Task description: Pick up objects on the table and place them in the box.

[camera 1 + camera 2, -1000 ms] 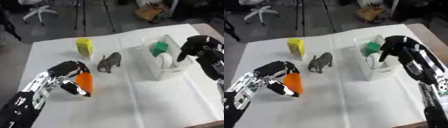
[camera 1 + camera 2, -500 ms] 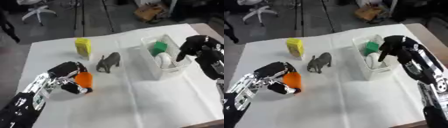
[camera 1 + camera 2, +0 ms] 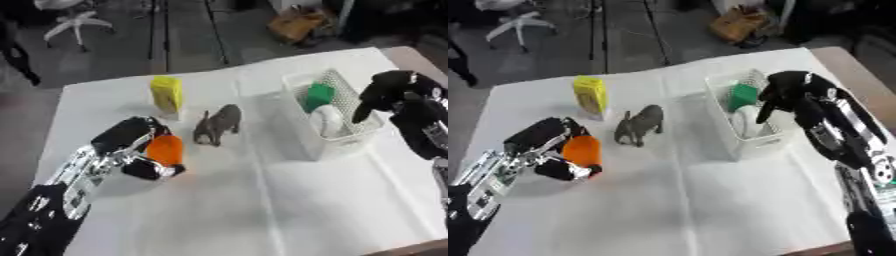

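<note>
The left hand (image 3: 131,145) curls round an orange object (image 3: 165,149) on the table (image 3: 289,205). The right hand (image 3: 791,92), fingers curled and holding nothing, hangs short of the box (image 3: 308,145).

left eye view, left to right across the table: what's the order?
Left hand curled round the orange object → yellow carton → grey animal figure → white basket → right hand.

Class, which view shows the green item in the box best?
The left eye view: the green item shows clear of the right robot hand. In the right eye view, that hand crowds it.
</note>
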